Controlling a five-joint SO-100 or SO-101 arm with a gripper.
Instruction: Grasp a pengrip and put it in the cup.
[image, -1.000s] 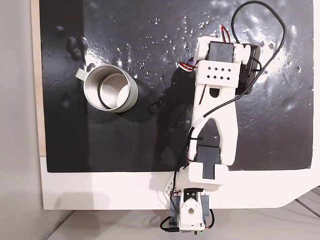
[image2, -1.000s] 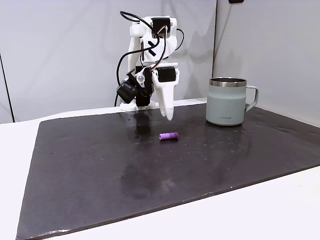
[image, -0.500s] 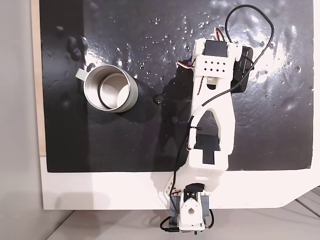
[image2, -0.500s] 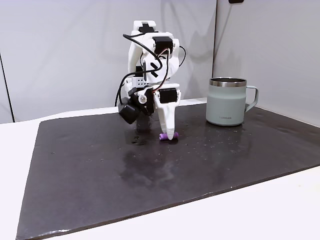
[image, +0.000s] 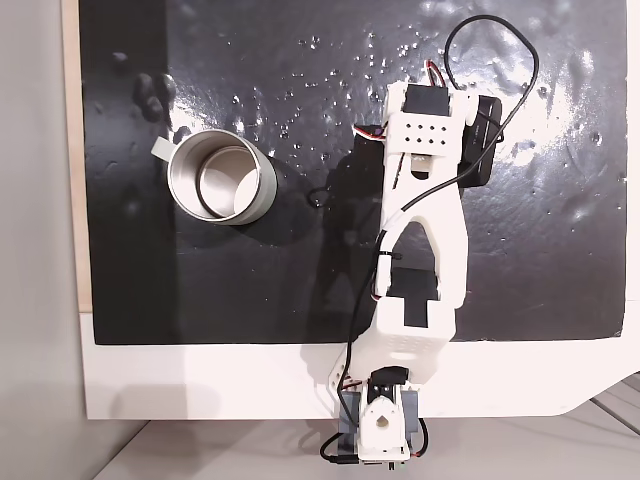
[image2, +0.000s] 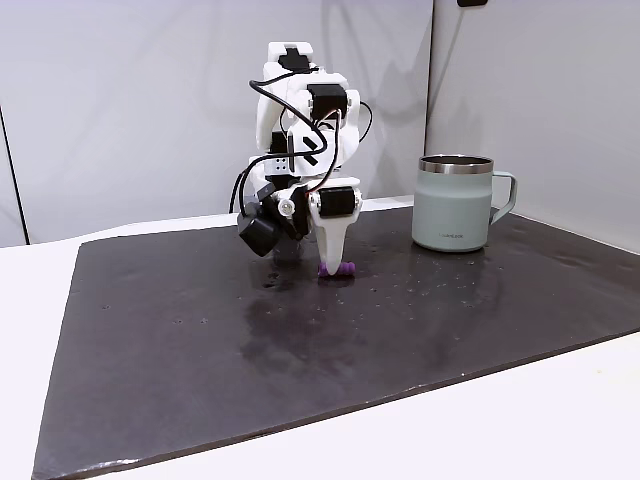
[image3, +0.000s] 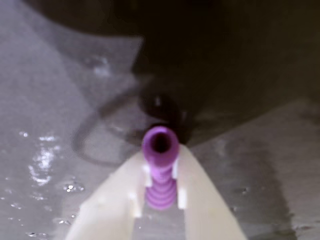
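A glossy black mat (image2: 300, 340) covers most of a white counter (image2: 560, 420), its surface speckled with bright reflections. Behind the mat stand plain pale grey wall panels (image2: 120, 100), a vertical seam between them. Light is soft, even.

Glossy black mat (image2: 300, 350) on white table (image2: 520, 430), grey wall (image2: 130, 100) behind

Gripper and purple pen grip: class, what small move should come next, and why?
Probably a short straight lift. In the wrist view the gripper has both fingers pressed against the pen grip, and the side fixed view shows it down on the black mat, with the cup standing apart to the right.
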